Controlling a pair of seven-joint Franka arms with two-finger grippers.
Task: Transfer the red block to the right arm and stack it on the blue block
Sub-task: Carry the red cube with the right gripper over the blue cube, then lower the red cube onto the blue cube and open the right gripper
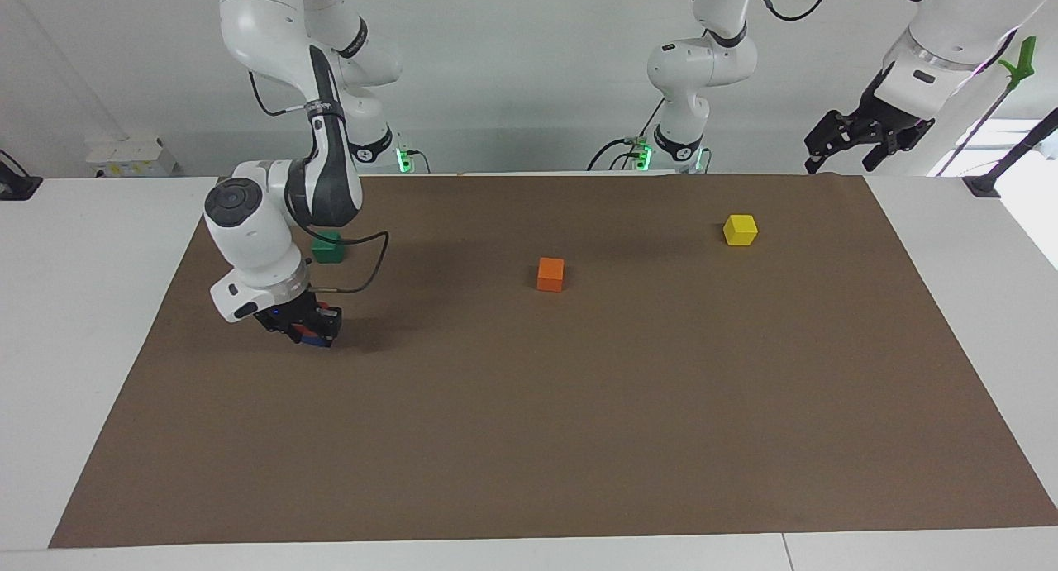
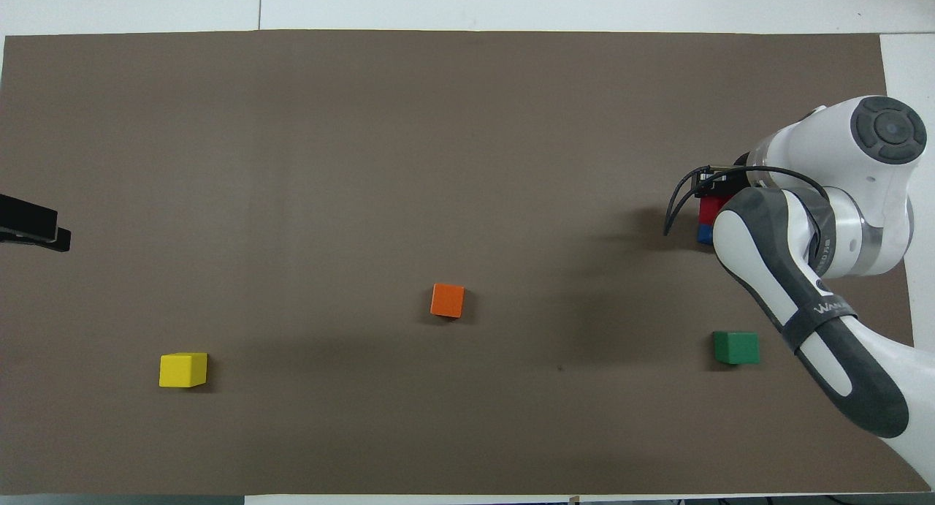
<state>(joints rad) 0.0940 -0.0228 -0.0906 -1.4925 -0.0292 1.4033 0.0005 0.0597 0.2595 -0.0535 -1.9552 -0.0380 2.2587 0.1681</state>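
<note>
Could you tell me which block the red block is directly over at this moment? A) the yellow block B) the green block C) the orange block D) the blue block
D: the red block, held in the right gripper, sits over the blue block.

A white counter (image 1: pixel 99 306) carries a large brown mat (image 1: pixel 579 406). A plain white wall (image 1: pixel 529 75) is evenly lit, with bright light at one edge.

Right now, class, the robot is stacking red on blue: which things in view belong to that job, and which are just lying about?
In the job:
red block, on the blue
blue block
right gripper, shut on the red
left gripper, waiting, open

Lying about:
orange block
yellow block
green block
</note>
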